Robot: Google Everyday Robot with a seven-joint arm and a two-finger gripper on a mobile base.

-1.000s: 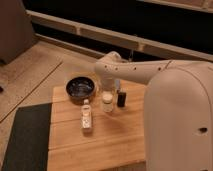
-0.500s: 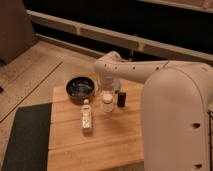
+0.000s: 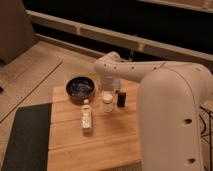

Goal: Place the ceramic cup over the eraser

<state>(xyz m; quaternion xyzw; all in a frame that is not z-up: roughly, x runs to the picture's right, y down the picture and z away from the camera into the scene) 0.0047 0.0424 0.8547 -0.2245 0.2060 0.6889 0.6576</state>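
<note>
The ceramic cup [image 3: 107, 102] is a small whitish cylinder standing on the wooden table [image 3: 95, 135], near its middle back. The eraser [image 3: 121, 98] is a small black upright block just right of the cup, a small gap between them. My gripper [image 3: 111, 88] hangs from the white arm, right above and behind the cup, left of the eraser. The arm hides much of it.
A wide black bowl [image 3: 80, 88] sits at the table's back left. A slim clear bottle [image 3: 87, 116] with a pale label lies left of and nearer than the cup. A dark mat [image 3: 25, 137] lies on the floor to the left. My white arm body [image 3: 172, 115] fills the right side.
</note>
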